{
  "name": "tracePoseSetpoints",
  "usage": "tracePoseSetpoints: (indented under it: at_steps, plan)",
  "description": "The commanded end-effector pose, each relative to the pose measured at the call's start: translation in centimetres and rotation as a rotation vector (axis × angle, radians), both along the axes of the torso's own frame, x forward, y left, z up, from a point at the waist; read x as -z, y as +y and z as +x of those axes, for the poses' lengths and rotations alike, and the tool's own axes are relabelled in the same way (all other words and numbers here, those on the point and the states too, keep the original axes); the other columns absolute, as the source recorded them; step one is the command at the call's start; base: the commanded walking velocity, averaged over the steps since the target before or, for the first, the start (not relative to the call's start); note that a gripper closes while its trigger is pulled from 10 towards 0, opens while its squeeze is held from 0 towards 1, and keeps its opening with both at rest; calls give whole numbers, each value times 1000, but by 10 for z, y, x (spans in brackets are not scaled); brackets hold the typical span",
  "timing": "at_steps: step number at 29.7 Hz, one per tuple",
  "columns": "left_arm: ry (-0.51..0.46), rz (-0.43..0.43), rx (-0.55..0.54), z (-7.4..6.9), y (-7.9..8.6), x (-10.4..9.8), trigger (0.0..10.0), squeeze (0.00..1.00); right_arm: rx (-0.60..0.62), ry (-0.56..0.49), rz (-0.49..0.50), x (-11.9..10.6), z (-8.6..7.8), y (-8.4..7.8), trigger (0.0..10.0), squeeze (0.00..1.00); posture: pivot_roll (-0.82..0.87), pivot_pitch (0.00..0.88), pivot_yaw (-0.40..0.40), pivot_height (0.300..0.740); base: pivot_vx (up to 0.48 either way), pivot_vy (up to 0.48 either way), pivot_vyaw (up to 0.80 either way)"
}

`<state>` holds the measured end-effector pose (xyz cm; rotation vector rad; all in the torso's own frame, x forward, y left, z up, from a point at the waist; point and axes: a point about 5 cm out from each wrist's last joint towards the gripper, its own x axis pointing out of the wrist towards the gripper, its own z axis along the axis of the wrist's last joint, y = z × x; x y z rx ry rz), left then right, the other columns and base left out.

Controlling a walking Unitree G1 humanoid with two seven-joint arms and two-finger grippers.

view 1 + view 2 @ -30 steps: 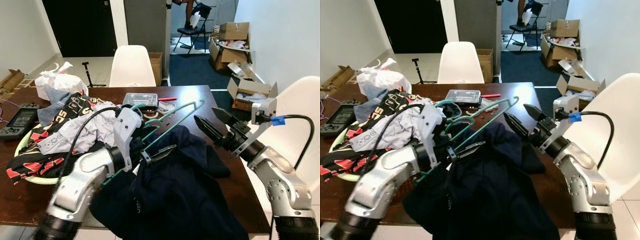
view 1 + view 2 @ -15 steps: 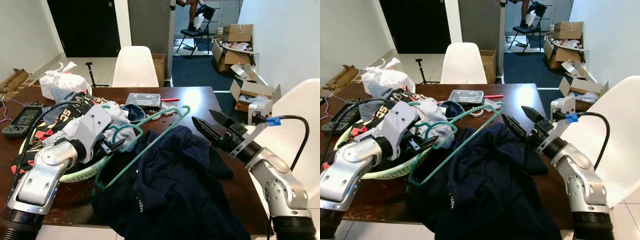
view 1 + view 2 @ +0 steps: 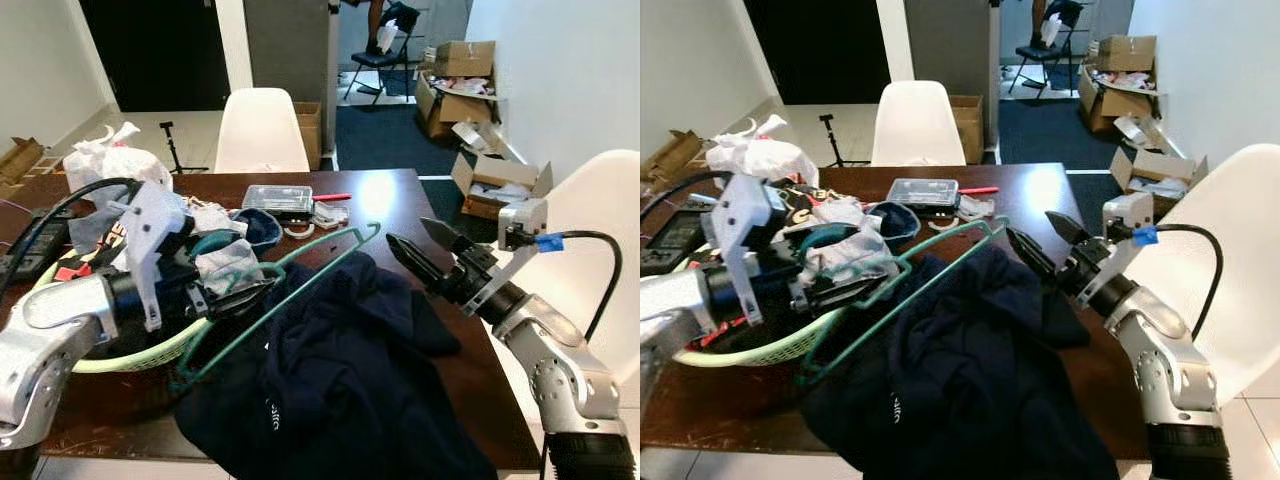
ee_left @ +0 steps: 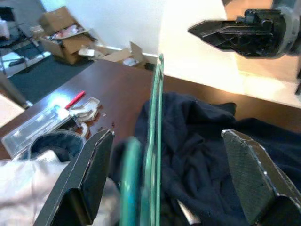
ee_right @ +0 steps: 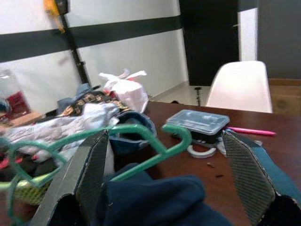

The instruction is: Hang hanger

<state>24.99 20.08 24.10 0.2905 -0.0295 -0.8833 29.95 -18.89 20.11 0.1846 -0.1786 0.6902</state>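
No text can be read with certainty. The dark navy garment (image 3: 340, 390) on the table carries a small pale mark near its near-left edge, too small to make out, and the patterned cloth (image 3: 800, 205) in the basket (image 3: 150, 355) shows blurred letters

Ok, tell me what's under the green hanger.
Under the green hanger lies the dark navy garment on the brown table. The hanger's lower end runs over the basket rim; whatever lies beneath the cloth is hidden.
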Motion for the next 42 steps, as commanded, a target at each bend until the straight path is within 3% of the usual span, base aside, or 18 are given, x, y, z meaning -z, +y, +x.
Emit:
tracePoseSetpoints:
  at_steps: [1,2,3,5,8,11,14,17,26,31,33,36,38,39,40,42]
  plan:
    - [-30,80,-184,1,37,-6,10000,0,-29,8,-4,1,-2,3,10000,0,28,10,10,740,0,0,0]
    - [-30,80,-184,1,37,-6,10000,0,-29,8,-4,1,-2,3,10000,0,28,10,10,740,0,0,0]
    - [-45,105,-270,2,52,-8,10000,0,-36,11,-6,2,-2,4,10000,0,28,10,10,740,0,0,0]
    - [-45,105,-270,2,52,-8,10000,0,-36,11,-6,2,-2,4,10000,0,28,10,10,740,0,0,0]
    - [-95,103,-519,9,82,-15,10000,0,-48,17,-8,2,3,6,10000,0,44,9,-6,740,0,0,0]
    - [-106,93,-608,13,90,-15,10000,0,-56,16,-9,1,4,8,10000,0,38,5,-6,740,0,0,0]
    - [-116,87,-640,14,93,-15,10000,0,-59,14,-9,1,4,8,10000,0,38,5,-6,740,0,0,0]
    - [-184,39,-713,18,101,-23,10000,0,-58,14,-12,1,3,7,10000,0,33,2,-4,740,0,0,0]
    - [-288,-78,-775,23,106,-38,10000,0,-63,21,-31,4,1,9,10000,0,24,0,2,740,0,0,0]
    - [-245,-113,-728,25,98,-31,10000,0,-66,34,-64,8,1,11,10000,0,22,1,3,740,0,0,0]
    - [-191,-141,-620,24,81,-20,10000,0,-64,44,-80,11,2,12,10000,0,24,4,1,740,0,0,0]
    - [-160,-164,-570,24,73,-13,10000,0,-62,46,-83,11,2,12,10000,0,24,6,2,740,0,0,0]
    - [-124,-160,-433,17,58,-9,10000,0,-66,46,-84,11,1,12,10000,0,24,7,2,740,0,0,0]
    - [-124,-160,-433,17,58,-9,10000,0,-66,46,-84,11,1,12,10000,0,24,7,2,740,0,0,0]
    - [-102,-160,-335,10,47,-8,10000,0,-83,38,-75,9,0,12,10000,0,25,9,3,740,0,0,0]
    - [-89,-160,-273,6,40,-7,10000,0,-95,32,-68,8,-2,12,10000,0,25,9,3,740,0,0,0]
